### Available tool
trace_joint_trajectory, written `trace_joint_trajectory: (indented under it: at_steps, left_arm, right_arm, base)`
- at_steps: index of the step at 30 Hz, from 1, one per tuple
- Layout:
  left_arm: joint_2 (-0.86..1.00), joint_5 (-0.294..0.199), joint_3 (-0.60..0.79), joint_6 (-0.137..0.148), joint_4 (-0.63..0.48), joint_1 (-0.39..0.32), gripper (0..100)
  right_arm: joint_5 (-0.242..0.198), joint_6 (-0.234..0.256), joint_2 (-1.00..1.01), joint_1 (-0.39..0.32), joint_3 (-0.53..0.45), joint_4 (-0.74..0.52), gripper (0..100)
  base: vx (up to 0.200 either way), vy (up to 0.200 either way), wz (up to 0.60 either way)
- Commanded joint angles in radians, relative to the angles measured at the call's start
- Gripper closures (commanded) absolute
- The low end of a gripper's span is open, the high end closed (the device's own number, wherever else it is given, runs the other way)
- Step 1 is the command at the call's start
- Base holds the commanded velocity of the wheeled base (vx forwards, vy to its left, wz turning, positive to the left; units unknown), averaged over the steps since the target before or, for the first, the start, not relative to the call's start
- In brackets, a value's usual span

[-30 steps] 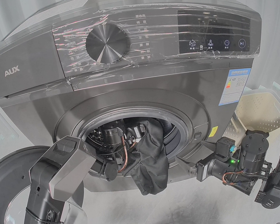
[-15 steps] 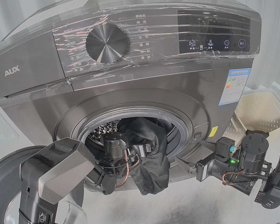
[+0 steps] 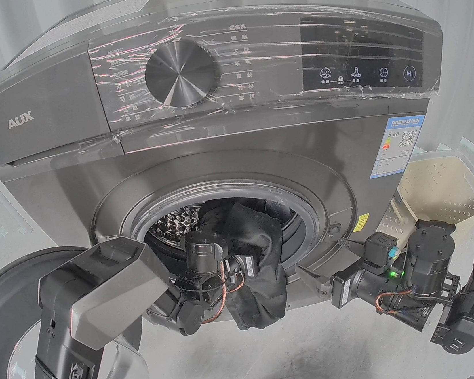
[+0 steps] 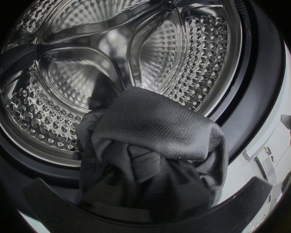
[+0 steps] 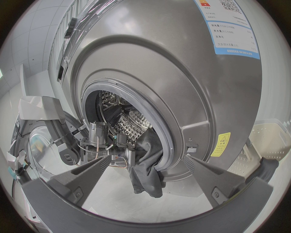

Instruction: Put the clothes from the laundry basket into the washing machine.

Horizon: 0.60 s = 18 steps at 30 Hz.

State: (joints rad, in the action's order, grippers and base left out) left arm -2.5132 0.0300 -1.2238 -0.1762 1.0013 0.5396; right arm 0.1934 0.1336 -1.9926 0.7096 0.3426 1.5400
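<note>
Bright, even, diffuse light fills the head view; the washer carries a soft sheen on its metal front, and the film over its panel throws thin streaks of glare. A faint, soft-edged shadow lies on the floor below the opening. The wide lens bows the washer's top into an arc. The left wrist view is dim: the drum glints with bright highlights while the cloth stays dark, and the corners fall to black. The right wrist view is bright, with a bulging washer front and dark rounded corners.
</note>
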Motion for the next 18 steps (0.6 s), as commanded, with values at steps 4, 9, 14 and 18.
trace_joint_trajectory:
  at_steps: [4, 9, 14, 18]
  left_arm:
    - [-0.044, 0.053, -0.14, -0.003, 0.013, -0.049, 100]
    - [-0.058, 0.111, -0.27, -0.008, 0.014, -0.101, 100]
    - [-0.055, 0.131, -0.33, -0.032, 0.014, -0.115, 100]
    - [-0.053, 0.131, -0.307, -0.032, 0.02, -0.107, 0]
  right_arm:
    - [0.0, 0.0, -0.002, 0.004, 0.0, 0.0, 0]
    - [0.0, 0.0, -0.002, 0.005, 0.001, 0.0, 0]
    - [0.0, 0.003, -0.002, 0.01, 0.001, 0.0, 0]
    - [0.0, 0.004, -0.002, 0.01, 0.001, 0.0, 0]
  base:
    - [0.0, 0.0, 0.0]
    - [0.0, 0.0, 0.0]
    - [0.0, 0.0, 0.0]
    - [0.0, 0.0, 0.0]
